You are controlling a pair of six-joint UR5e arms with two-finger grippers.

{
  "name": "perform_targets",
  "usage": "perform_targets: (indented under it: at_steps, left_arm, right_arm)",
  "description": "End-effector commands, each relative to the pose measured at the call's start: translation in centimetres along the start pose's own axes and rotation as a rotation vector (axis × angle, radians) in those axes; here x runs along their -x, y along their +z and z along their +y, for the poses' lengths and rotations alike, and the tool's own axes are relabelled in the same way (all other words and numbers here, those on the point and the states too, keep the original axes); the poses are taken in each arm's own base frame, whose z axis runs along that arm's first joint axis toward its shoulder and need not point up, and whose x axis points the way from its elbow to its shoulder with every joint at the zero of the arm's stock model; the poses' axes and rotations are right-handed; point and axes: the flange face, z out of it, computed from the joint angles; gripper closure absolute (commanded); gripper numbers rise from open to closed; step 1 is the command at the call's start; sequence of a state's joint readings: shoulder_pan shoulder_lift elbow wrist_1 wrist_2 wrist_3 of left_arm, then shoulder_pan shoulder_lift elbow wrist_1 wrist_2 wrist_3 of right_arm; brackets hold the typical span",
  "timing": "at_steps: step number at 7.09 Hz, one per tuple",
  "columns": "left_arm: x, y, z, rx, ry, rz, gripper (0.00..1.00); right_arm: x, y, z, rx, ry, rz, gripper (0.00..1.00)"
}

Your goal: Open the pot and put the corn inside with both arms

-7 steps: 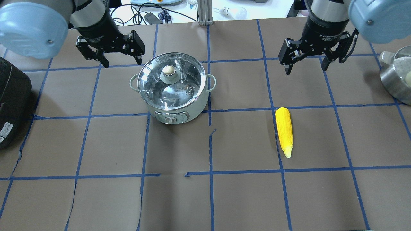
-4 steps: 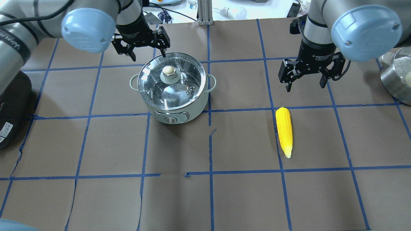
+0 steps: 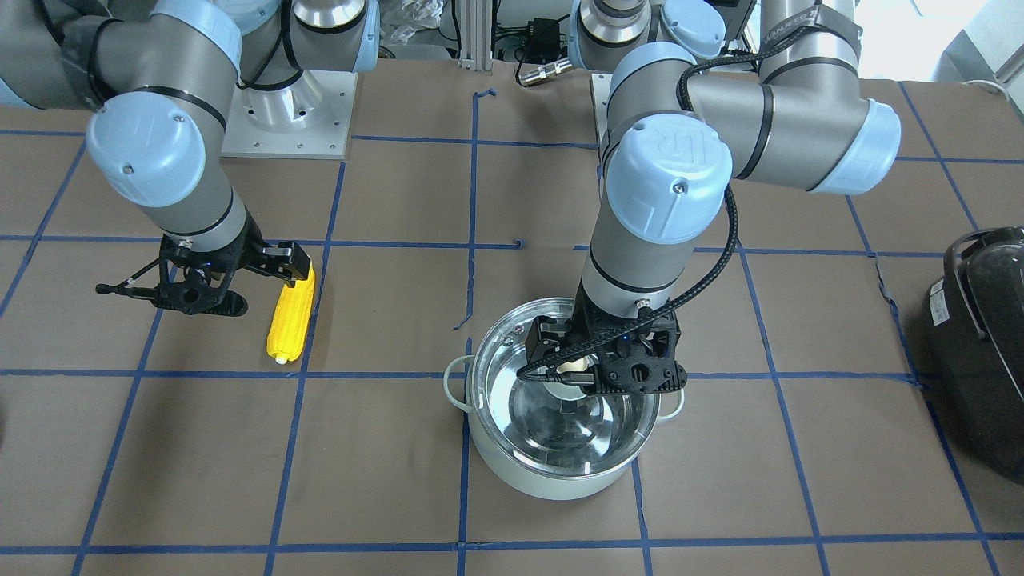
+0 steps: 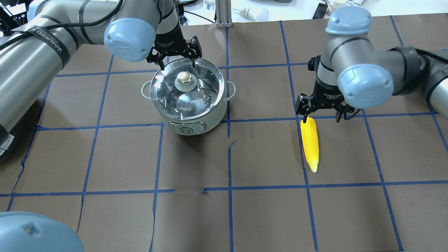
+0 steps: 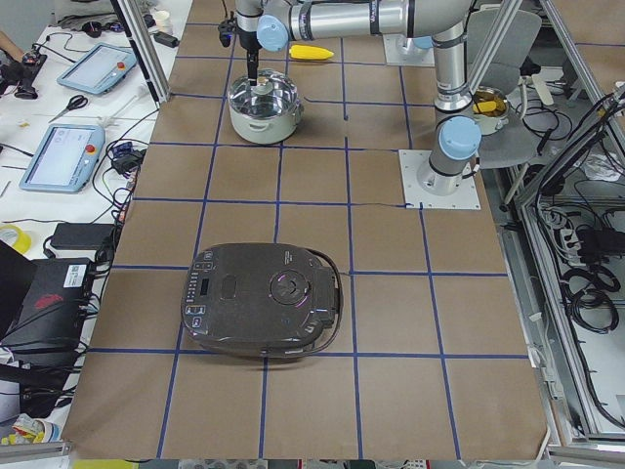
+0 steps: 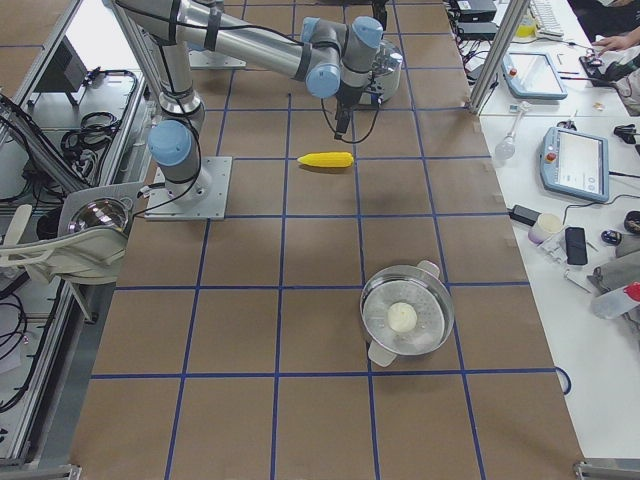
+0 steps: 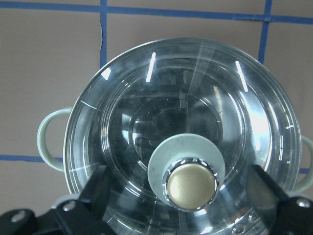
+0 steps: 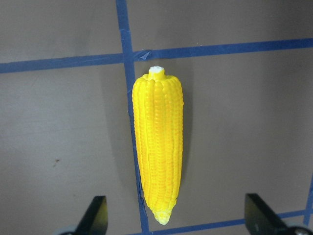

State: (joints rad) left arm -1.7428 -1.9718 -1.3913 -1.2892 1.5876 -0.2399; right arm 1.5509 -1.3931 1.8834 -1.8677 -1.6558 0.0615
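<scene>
The pale mint-green pot (image 4: 196, 120) stands left of centre with its glass lid (image 4: 203, 85) on and the beige knob (image 4: 184, 77) on top. My left gripper (image 4: 176, 59) is open and hovers over the lid. In the left wrist view the knob (image 7: 190, 183) lies in line between the two fingers (image 7: 98, 188). The yellow corn (image 4: 310, 143) lies flat on the table at the right. My right gripper (image 4: 321, 117) is open and empty, just above the corn's thick end. In the right wrist view the corn (image 8: 157, 147) points away, between the fingers (image 8: 95, 213).
A black rounded appliance (image 3: 980, 344) sits at the table's end on my left. A steel steamer pot (image 6: 405, 318) holding a white lump stands on the table beyond the corn on my right. Blue tape lines grid the brown table (image 4: 266, 217).
The left gripper has moved right and down, from beside the pot to over its lid. The right gripper has come down and forward to the corn's thick end. Both stay open.
</scene>
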Motion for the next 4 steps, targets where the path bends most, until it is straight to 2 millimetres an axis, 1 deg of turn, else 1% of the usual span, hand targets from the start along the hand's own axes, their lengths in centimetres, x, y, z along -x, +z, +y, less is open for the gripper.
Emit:
perform_targets:
  at_steps: [1,2,3,4]
  left_arm:
    - [-0.4,1.1,0.6,0.021,0.002,-0.005,0.00]
    - [-0.4,1.3,0.7,0.026,-0.005,-0.005,0.00]
    - [-0.4,1.5,0.8,0.031,-0.022,-0.003,0.00]
    - [-0.4,1.8,0.7,0.036,-0.024,-0.001,0.02]
  right_arm:
    - [0.6,6.0,0.4,-0.007,0.004,-0.010,0.00]
    - [0.8,7.4,0.0,0.020,0.000,-0.015,0.00]
    - [0.8,7.9,-0.1,0.028,-0.001,-0.014,0.00]
    - [1.0,8.8,-0.9,0.033,-0.002,-0.020,0.00]
